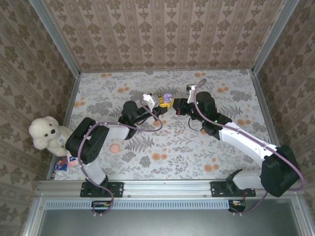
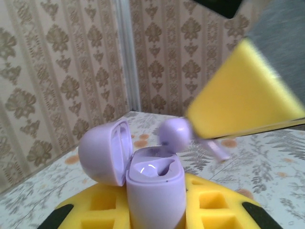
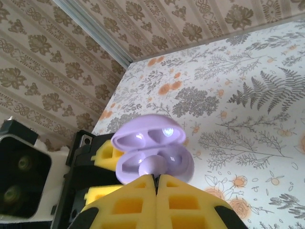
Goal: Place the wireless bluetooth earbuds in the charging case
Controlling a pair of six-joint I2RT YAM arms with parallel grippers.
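The lilac charging case (image 2: 155,191) stands upright with its lid (image 2: 105,152) swung open to the left. My left gripper (image 2: 155,212) is shut on the case, a yellow pad on each side. A lilac earbud (image 2: 174,133) hangs just above the case's open well, its stem pinched by my right gripper (image 3: 156,179), which is shut on it. In the right wrist view the earbud (image 3: 153,167) sits in front of the open case (image 3: 152,143). From above, the two grippers meet mid-table, left gripper (image 1: 158,102) and right gripper (image 1: 176,105), with the case (image 1: 167,97) between them.
A white teddy bear (image 1: 47,132) and a small packet (image 1: 61,164) lie at the table's left edge. Patterned walls close in the table on three sides, with a metal rail (image 1: 167,186) along the near edge.
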